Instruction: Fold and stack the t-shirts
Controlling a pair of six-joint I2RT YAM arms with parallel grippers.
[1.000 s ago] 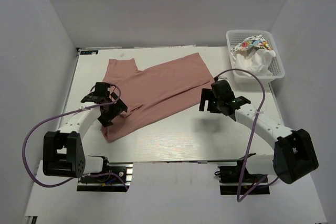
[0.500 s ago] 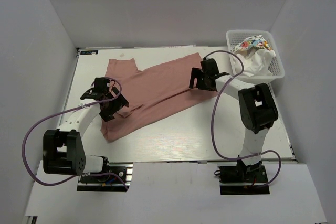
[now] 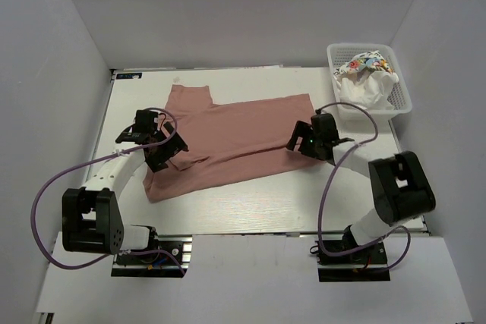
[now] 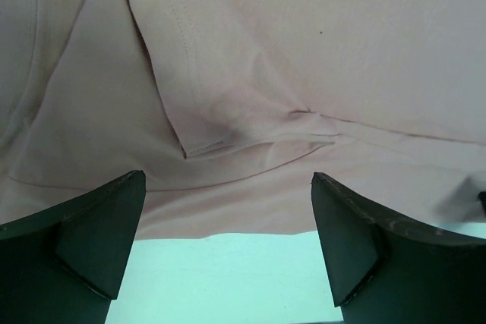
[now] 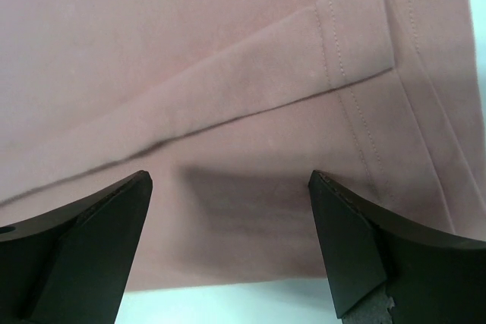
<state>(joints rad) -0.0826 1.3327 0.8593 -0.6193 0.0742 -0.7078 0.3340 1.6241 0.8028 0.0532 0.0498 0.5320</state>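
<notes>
Dusty-pink cloth t-shirt (image 3: 235, 138) lies folded over lengthwise; double-stitched hems, soft creases.

White wood-grain rectangular tabletop (image 3: 250, 202), pale strip showing between the left fingers (image 4: 76, 240), plain matte grey walls (image 3: 228, 13) around, soft even light

Left end effector (image 3: 161, 151) and right end effector (image 3: 299, 143) both gape wide, held low.
</notes>
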